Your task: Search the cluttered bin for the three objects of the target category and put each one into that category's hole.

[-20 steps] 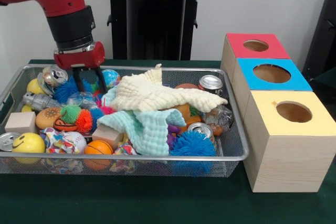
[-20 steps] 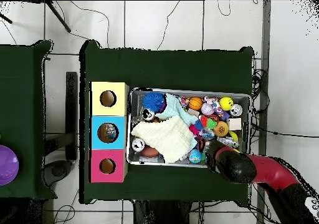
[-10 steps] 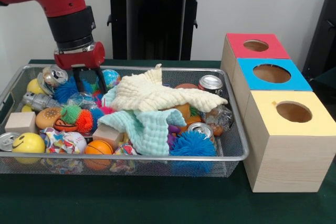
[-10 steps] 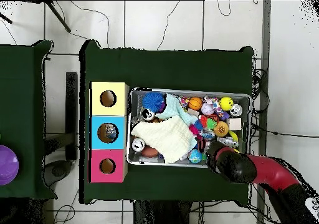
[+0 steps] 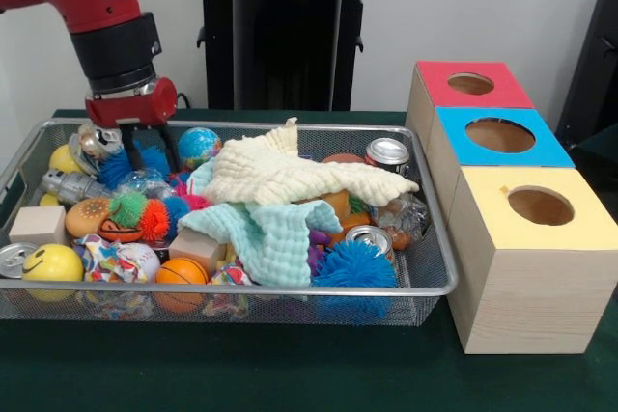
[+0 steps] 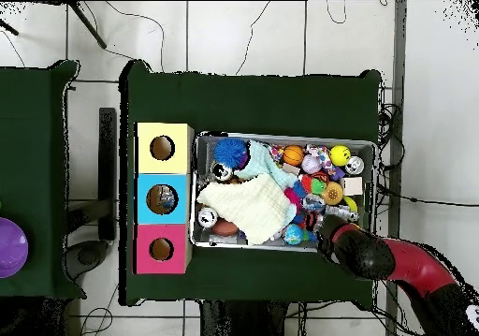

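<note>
A wire mesh bin (image 5: 290, 288) holds mixed toys: balls, spiky balls, wooden blocks, cans and two cloths. My gripper (image 5: 149, 151) hangs open at the bin's back left. Its dark fingers (image 5: 172, 150) straddle a blue fuzzy ball (image 5: 124, 167) and hold nothing. A globe ball (image 5: 199, 145) lies just right of the gripper, and a silver toy (image 5: 98, 139) just left. Three wooden boxes stand beside the bin, with a red (image 5: 471, 85), a blue (image 5: 499, 135) and a yellow (image 5: 539, 207) top, each with a round hole. In the overhead view the arm (image 6: 360, 250) hides the gripper.
A cream cloth (image 5: 290, 173) and a pale teal cloth (image 5: 266, 233) cover the bin's middle. Cans (image 5: 388, 152) (image 5: 368, 236) lie at the right, another can (image 5: 14, 258) at the front left. A yellow smiley ball (image 5: 52, 262) and an orange ball (image 5: 181, 272) sit along the front rim.
In the front view the gripper has shifted left and slightly down, off the globe ball toward the bin's back left corner. It stays open. The toys have not moved.
</note>
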